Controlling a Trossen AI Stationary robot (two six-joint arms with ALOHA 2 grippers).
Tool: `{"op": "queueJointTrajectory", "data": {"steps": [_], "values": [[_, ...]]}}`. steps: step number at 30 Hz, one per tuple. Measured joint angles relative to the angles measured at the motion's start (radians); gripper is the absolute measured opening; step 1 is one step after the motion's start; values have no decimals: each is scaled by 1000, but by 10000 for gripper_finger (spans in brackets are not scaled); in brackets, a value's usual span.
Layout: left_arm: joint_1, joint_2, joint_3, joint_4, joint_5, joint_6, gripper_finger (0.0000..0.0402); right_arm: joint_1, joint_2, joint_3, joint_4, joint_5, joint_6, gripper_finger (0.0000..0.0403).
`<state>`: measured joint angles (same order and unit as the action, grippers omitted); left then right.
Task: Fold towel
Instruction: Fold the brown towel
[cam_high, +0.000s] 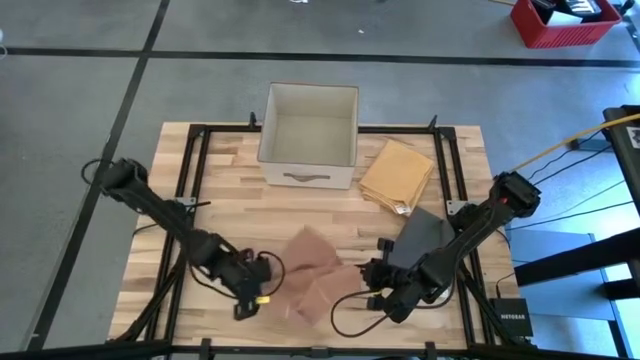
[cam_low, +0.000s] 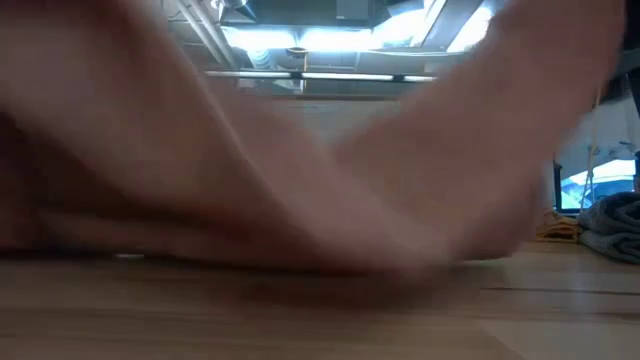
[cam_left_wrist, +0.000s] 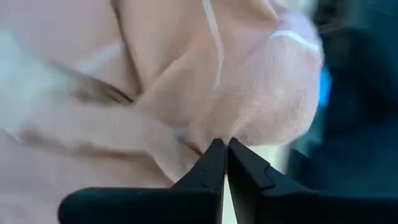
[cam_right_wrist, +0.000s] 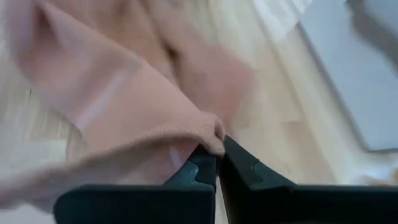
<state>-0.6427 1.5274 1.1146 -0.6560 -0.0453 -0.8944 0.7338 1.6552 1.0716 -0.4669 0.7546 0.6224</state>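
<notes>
With the pink towel (cam_high: 313, 275) rumpled near the table's (cam_high: 250, 190) front edge, the left gripper (cam_left_wrist: 221, 148) and right gripper (cam_right_wrist: 217, 149) each pinch a corner, probably needing an even, matched carry to align edges.

Crumpled cloth towel (cam_high: 312, 270): dusty pink, paler stripe
Folded cloth (cam_high: 397, 174): mustard yellow
Flat cloth (cam_high: 425, 238): grey, possibly
Open box (cam_high: 308, 135): off-white

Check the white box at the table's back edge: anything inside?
The white box looks empty from above: bare pale floor and inner walls, no cloth. The pink towel lies nearer the front, pinched by both grippers.
</notes>
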Motion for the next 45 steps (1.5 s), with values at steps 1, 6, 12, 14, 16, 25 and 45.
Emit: {"op": "queueJointTrajectory", "data": {"steps": [1, 6, 12, 14, 16, 25, 45], "values": [[-8, -17, 39, -37, 25, 0, 7, 0, -8, 28, -46, 4, 0, 9], [-20, -151, 239, -229, 5, 73, 2, 0, -48, 171, -333, 58, -6, 9], [-17, -284, 287, -352, -501, 162, 5, -1, -70, 224, -480, 191, 54, 9], [-17, -286, 287, -428, -586, 146, 2, -1, -70, 203, -465, 188, 86, 9], [-14, -277, 264, -475, -606, 111, 3, -1, -68, 163, -431, 170, 124, 9], [29, -206, -7, -378, -567, -1, 43, -1, -67, -87, -92, 62, 159, 9], [115, -49, -41, 146, -358, 268, 154, -1, -66, -134, -56, 49, 158, 9]]}}
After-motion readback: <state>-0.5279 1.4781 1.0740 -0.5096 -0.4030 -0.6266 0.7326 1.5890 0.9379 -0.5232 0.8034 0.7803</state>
